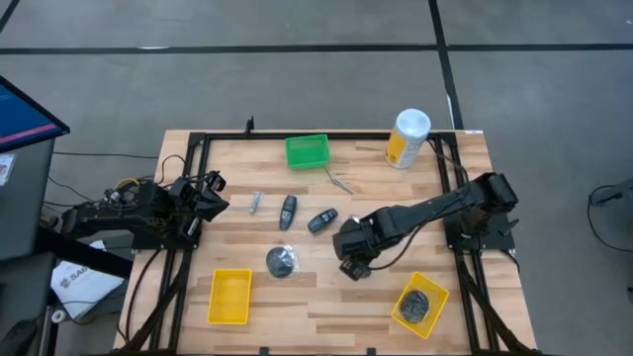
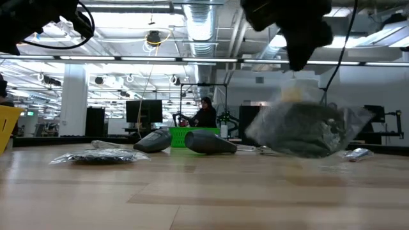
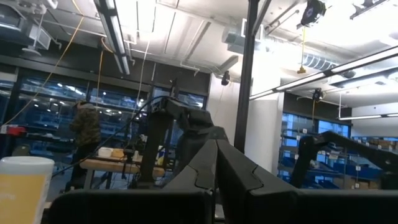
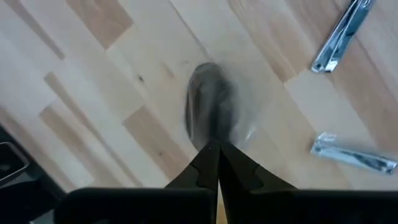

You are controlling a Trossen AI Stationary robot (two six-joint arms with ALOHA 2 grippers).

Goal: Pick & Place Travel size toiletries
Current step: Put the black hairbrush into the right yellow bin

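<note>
Green tray (image 1: pixel 307 150) and white-yellow canister (image 1: pixel 406 138) at the far edge — two yellow trays (image 1: pixel 229 296) near.

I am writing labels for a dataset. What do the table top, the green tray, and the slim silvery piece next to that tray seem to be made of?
Table top: looks like pale wood, matte, with visible strips and grain. Green tray: probably plastic, with one uniform bright colour and thin walls. Slim silvery piece: likely polished metal, judging by its bright silvery look, though it is too small to be sure.

Two dark oval pieces (image 1: pixel 288 211) (image 1: pixel 321 220), two black bundles (image 1: pixel 282 260) (image 1: pixel 422 303), several silvery metal pieces (image 1: pixel 255 204) (image 1: pixel 341 181), two yellow trays (image 1: pixel 229 297) (image 1: pixel 402 306), one green tray (image 1: pixel 307 151), one white-and-yellow canister (image 1: pixel 406 138), two arms
</note>
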